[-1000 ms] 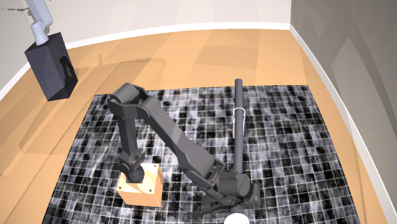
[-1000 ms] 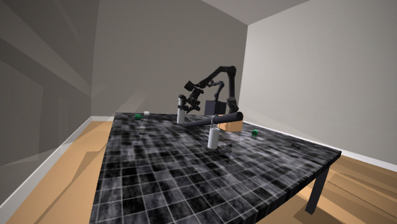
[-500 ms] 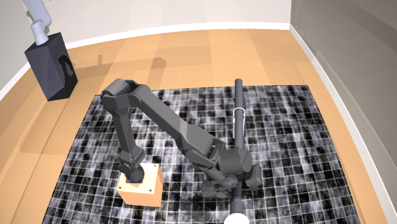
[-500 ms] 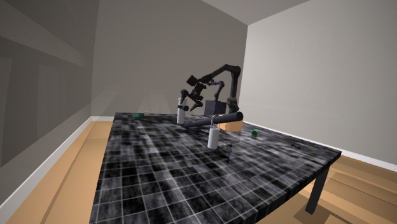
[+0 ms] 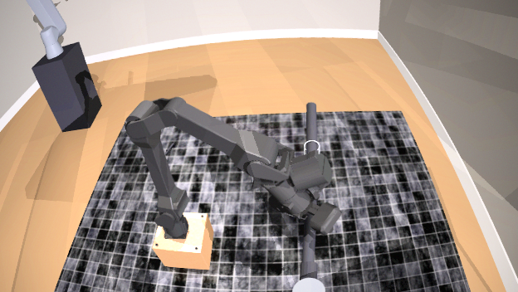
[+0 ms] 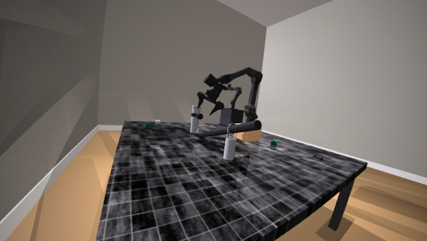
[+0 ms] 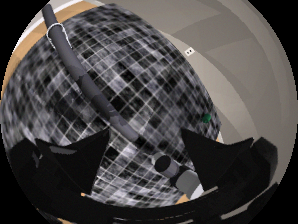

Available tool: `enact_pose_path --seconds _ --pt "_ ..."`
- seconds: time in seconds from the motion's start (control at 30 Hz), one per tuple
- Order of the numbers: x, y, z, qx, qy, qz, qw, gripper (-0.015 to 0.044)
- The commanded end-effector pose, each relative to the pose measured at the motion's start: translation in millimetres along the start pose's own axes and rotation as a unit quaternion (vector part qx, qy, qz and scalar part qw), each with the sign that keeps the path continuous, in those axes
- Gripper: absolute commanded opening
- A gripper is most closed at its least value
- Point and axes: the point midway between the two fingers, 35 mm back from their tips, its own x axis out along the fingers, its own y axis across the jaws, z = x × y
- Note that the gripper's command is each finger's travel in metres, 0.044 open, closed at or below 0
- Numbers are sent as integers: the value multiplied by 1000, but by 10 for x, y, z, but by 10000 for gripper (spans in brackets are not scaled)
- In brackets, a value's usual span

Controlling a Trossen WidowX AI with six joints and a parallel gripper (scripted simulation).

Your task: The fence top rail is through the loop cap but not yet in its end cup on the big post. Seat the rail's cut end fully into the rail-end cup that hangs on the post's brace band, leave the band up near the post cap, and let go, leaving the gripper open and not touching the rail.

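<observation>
Rail [image 5: 311, 124] [image 6: 244, 127] [image 7: 95, 92]: threaded through the loop [image 6: 230, 125] above the short post [image 6: 229, 148], well apart from the big post [image 5: 309, 286] [image 6: 193, 127] [image 7: 187, 182]. Sloping down to a cut end low near the big post's foot; not seated. Cup [image 6: 199, 116] [image 7: 164, 164]: on the big post's side facing the rail, higher than the cut end. Band [image 6: 193, 115]: around the big post's upper part, below its cap. Gripper [image 5: 296, 201] [image 6: 205, 110] [image 7: 147, 132]: spread practically full width, gripping nothing, above the cut end, near the big post's top. Contact with the cup: cannot tell.

Rm. evenly lit, soft shadows on floor + walls, wrist view warped (blk. corners, fisheye-ish)
</observation>
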Motion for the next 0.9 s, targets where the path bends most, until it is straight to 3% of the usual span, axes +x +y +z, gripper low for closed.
enact_pose_path --seconds 0.0,0.1,0.6,0.73,0.87 --pt "-465 244 455 302 -15 4 953 440" --pt "-548 303 522 357 -16 8 934 440" --pt "-542 307 524 351 -14 9 936 440" --pt "-412 339 520 252 18 26 967 440" --pt "-180 410 501 67 66 72 993 440"
